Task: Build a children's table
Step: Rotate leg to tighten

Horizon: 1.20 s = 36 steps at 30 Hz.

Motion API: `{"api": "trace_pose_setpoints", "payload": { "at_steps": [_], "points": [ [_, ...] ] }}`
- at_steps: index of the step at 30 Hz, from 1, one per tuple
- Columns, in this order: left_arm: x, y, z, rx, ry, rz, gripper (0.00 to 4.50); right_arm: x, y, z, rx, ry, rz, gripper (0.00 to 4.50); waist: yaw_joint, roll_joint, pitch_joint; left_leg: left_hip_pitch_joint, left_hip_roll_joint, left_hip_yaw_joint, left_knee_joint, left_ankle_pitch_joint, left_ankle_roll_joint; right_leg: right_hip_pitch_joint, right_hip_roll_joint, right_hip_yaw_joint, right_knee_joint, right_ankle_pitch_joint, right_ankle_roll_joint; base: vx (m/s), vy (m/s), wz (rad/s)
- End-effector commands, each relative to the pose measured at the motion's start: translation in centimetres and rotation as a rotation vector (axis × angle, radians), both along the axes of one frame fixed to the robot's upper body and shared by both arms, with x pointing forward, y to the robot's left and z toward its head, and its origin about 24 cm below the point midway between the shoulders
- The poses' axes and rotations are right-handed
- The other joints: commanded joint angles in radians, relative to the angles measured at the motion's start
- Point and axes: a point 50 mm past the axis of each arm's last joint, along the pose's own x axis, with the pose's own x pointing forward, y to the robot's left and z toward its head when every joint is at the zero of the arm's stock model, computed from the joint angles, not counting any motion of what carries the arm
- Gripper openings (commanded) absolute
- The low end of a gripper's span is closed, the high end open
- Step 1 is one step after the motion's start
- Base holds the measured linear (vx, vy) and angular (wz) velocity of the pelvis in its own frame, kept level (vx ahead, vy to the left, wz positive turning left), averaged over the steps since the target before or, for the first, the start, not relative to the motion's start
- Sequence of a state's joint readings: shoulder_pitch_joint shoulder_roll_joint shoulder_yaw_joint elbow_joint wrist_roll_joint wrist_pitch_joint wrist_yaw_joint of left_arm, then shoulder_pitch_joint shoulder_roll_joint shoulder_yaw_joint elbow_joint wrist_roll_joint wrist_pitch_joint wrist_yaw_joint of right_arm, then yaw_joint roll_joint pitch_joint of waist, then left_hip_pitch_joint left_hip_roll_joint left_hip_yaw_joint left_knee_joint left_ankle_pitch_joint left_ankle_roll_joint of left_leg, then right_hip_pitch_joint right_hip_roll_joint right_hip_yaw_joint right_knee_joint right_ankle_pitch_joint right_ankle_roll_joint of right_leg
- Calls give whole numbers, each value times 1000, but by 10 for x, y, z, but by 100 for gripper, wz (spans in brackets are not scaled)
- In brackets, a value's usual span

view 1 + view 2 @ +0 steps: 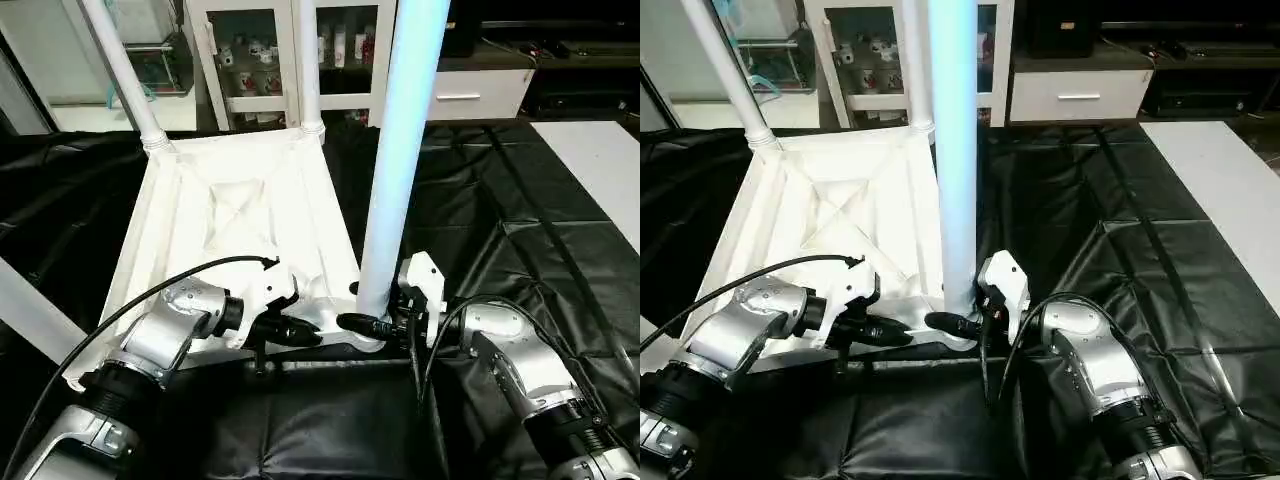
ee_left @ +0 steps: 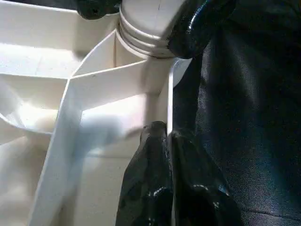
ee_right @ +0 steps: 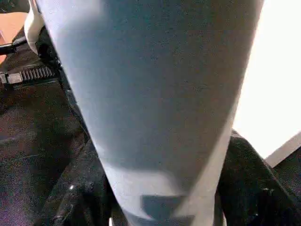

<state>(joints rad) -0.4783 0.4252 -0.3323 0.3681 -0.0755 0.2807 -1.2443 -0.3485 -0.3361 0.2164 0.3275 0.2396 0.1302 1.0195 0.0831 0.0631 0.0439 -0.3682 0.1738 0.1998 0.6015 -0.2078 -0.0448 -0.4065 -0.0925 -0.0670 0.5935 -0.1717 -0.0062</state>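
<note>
The children's table lies upside down on the black cover, its white ribbed tabletop facing up. Two white legs stand in the far corner sockets. Another leg crosses the lower left. A fourth leg stands upright in the near right socket. My right gripper is at its base, one finger on each side, pressed against the tube. My left gripper is shut on the tabletop's thin near rim, just left of that socket.
The black-covered work table stretches out to the right and towards me. A white glass-door cabinet and a drawer unit stand behind it. A white panel lies at the far right.
</note>
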Motion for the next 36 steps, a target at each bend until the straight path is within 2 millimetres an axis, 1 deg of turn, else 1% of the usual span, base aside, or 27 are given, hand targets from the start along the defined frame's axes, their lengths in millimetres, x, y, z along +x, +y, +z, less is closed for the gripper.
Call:
{"api": "trace_pose_setpoints", "payload": {
  "at_steps": [1,4,7,8,9,10,11,12,13,15,16,17,18,19,20,21,22,24,26,27,28,29,30,31,32,34,36],
  "points": [
    [-7,-6,-3,1,38,-65,0,-4,0,-7,-14,47,18,241,-5,-8,-64,11,57,-26,-76,-165,60,50,-59,44,-55,-162,-254,0,0,0],
    [-6,-5,-3,2,37,-56,0,-4,0,-11,-20,54,4,240,-4,-6,-64,12,57,-26,-75,-164,60,49,-59,44,-56,-167,-254,0,0,0],
    [1,-9,-5,-5,13,26,0,6,-1,-16,-44,28,-137,239,-7,-7,-60,12,57,-26,-78,-187,50,47,-61,44,-61,-198,-252,0,0,0],
    [3,-10,-5,-5,9,47,0,8,-2,-17,-50,24,-169,239,-9,-6,-55,14,56,-27,-82,-224,36,45,-61,44,-68,-254,-242,0,0,0],
    [10,-15,-6,-5,-9,128,0,17,-3,-20,-57,23,-286,239,-14,-8,-52,17,55,-28,-86,-262,19,44,-61,44,-74,-318,-224,0,0,0],
    [15,-17,-7,-3,-20,176,0,22,-4,-21,-61,26,-354,238,-18,-8,-48,20,54,-28,-87,-285,9,41,-61,44,-80,-359,-216,0,0,0],
    [22,-21,-7,-3,-34,250,0,26,-5,-23,-57,34,-426,238,-28,-10,-43,25,49,-34,-89,-346,-14,41,-63,38,-90,-474,-185,0,0,0],
    [27,-25,-7,-6,-42,308,0,30,-5,-24,-53,41,-473,238,-35,-11,-46,27,48,-38,-88,-349,-22,41,-66,40,-94,-511,-161,-57,6,-3],
    [33,-28,-7,-2,-40,393,0,33,-4,-25,-51,50,-525,238,-36,-10,-45,27,47,-38,-88,-348,-21,40,-66,39,-97,-520,-154,0,0,0],
    [45,-37,-9,22,-46,550,0,42,-3,-28,-58,73,-670,238,-40,-13,-48,31,45,-37,-85,-344,-12,36,-63,37,-104,-524,-145,0,0,0],
    [50,-42,-8,24,-57,620,0,46,-1,-29,-75,77,-747,238,-44,-13,-46,28,43,-36,-85,-339,-10,34,-61,38,-104,-522,-146,0,0,0],
    [51,-44,-8,24,-59,635,0,47,-1,-29,-79,76,-764,238,-46,-13,-49,22,41,-37,-85,-323,-5,39,-61,35,-106,-510,-144,0,0,0],
    [55,-48,-8,21,-69,686,0,50,0,-30,-98,72,-825,238,-45,-10,-51,21,41,-37,-85,-311,2,39,-61,35,-105,-485,-146,0,0,0],
    [55,-48,-8,21,-69,686,0,50,0,-30,-98,72,-825,238,-47,-12,-51,19,40,-36,-84,-305,6,40,-61,34,-105,-473,-149,0,0,0],
    [58,-58,-7,36,-111,717,0,56,2,-30,-114,76,-963,238,-46,-1,-52,19,41,-37,-85,-305,11,37,-61,34,-105,-459,-153,0,0,0],
    [59,-63,-7,41,-130,717,0,59,6,-30,-103,86,-1004,237,-49,-9,-56,19,40,-37,-85,-301,8,41,-60,33,-102,-432,-159,0,0,0],
    [59,-67,-6,46,-147,711,0,60,10,-29,-97,88,-1015,237,-48,-2,-56,16,38,-38,-86,-291,10,43,-60,33,-100,-416,-163,0,0,0],
    [59,-71,-5,44,-166,678,0,62,19,-28,-91,82,-1002,237,-45,0,-61,13,42,-36,-84,-266,29,46,-60,34,-92,-326,-185,0,0,0],
    [58,-72,-4,46,-171,650,0,62,23,-26,-88,72,-994,236,-44,-2,-63,9,43,-34,-83,-239,43,50,-60,34,-85,-268,-203,0,0,0],
    [58,-72,-4,46,-171,635,0,63,23,-26,-81,67,-992,236,-43,-2,-65,9,43,-33,-80,-222,54,50,-61,34,-82,-242,-214,0,0,0],
    [57,-69,-6,52,-174,619,0,63,25,-24,-62,56,-975,236,-42,-2,-64,8,43,-32,-80,-217,59,51,-62,34,-81,-236,-218,0,0,0],
    [57,-68,-6,57,-175,609,0,63,26,-23,-48,48,-960,236,-41,-6,-66,5,44,-32,-79,-207,69,53,-64,34,-80,-230,-221,0,0,0],
    [56,-67,-6,52,-182,587,0,63,28,-21,-39,25,-932,236,-39,-3,-66,5,45,-32,-78,-203,74,52,-65,33,-80,-233,-223,0,0,0],
    [55,-66,-6,51,-182,570,0,64,30,-18,-29,-14,-905,236,-42,-12,-65,4,45,-30,-79,-202,77,52,-63,33,-81,-237,-223,0,0,0],
    [55,-66,-6,45,-189,545,0,64,31,-16,-16,-39,-887,236,-40,-10,-64,4,45,-30,-78,-205,79,51,-66,33,-81,-262,-221,0,0,0],
    [49,-68,-6,16,-192,457,0,62,29,-8,67,-73,-845,236,-38,-11,-63,4,45,-30,-78,-207,83,51,-67,34,-83,-282,-213,0,0,0],
    [47,-67,-5,1,-204,425,0,62,26,-4,101,-90,-834,287,-38,-10,-61,6,49,-30,-82,-214,88,48,-66,36,-86,-302,-205,0,0,0]
  ]
}}
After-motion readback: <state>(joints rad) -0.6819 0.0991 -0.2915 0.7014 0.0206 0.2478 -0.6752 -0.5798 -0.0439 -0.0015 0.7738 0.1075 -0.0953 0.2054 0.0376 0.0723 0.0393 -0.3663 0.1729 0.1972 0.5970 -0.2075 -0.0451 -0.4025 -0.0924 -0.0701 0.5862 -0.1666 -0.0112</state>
